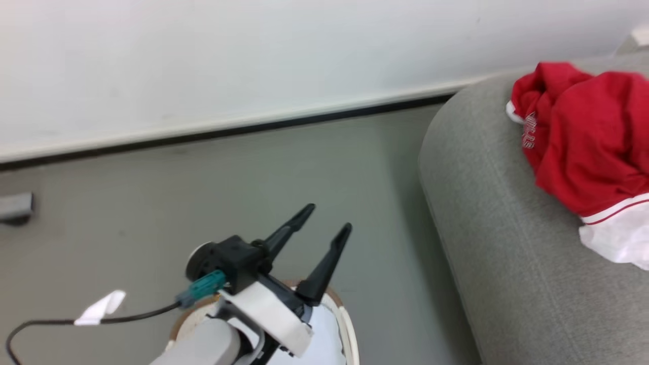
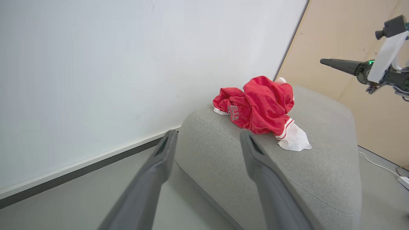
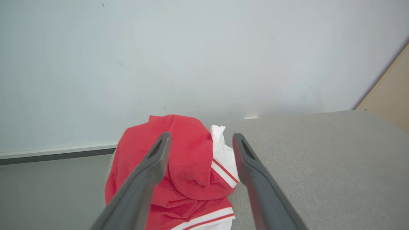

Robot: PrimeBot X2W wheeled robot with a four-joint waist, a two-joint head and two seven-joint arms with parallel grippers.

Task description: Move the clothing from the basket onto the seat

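The clothing [image 2: 258, 105] lies in a crumpled red heap on top of the seat [image 2: 319, 179], near the seat's rounded end beside the wall [image 2: 111, 64]. White lettering shows on one fold, and a white piece with red stripes spills out on the side away from the wall.

The right gripper [image 3: 201, 135] has its two dark fingers spread wide, with nothing between them. In the right wrist view the heap shows past and between the fingers: the red cloth runs behind the left one and the white striped edge sits in the gap, close to the right one. In the left wrist view this gripper hangs in the air, up and to one side of the heap and well apart from it.

The left gripper [image 1: 328, 217] is also wide open and empty. It sits over the floor [image 1: 152, 203] above the basket [image 1: 332, 329], whose brown rim curves under the arm. It is well apart from the clothing, and its fingers point toward the seat's near end.
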